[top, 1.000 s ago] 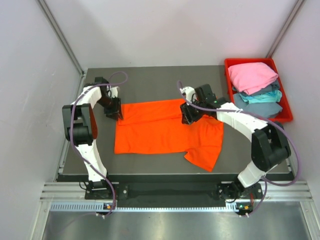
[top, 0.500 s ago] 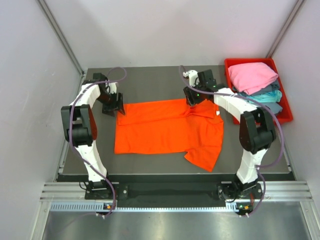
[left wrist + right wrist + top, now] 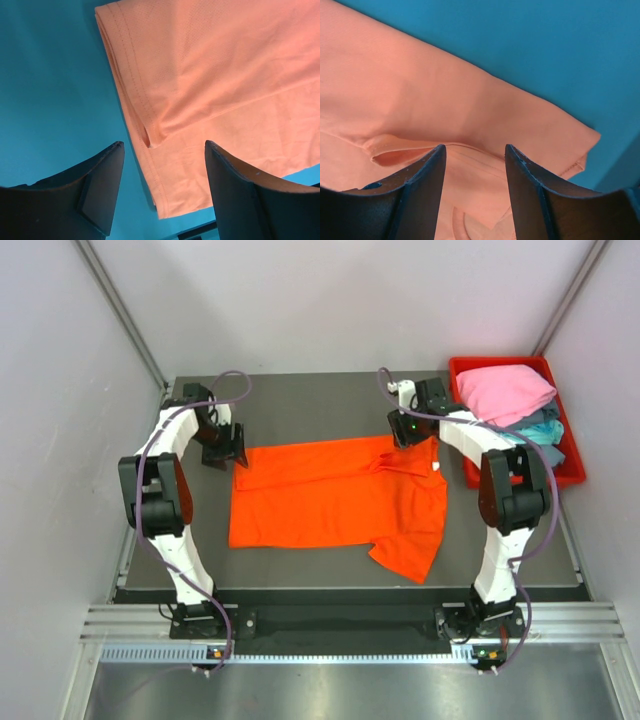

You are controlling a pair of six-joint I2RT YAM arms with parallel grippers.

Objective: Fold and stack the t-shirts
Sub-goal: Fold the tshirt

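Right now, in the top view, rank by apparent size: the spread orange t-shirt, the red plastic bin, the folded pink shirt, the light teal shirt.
1. spread orange t-shirt
2. red plastic bin
3. folded pink shirt
4. light teal shirt, mostly hidden, so only its visible strip counts

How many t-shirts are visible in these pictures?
5: an orange shirt spread on the table, and a pink shirt, two grey-blue shirts and a teal shirt piled in the red bin. More may be hidden beneath.
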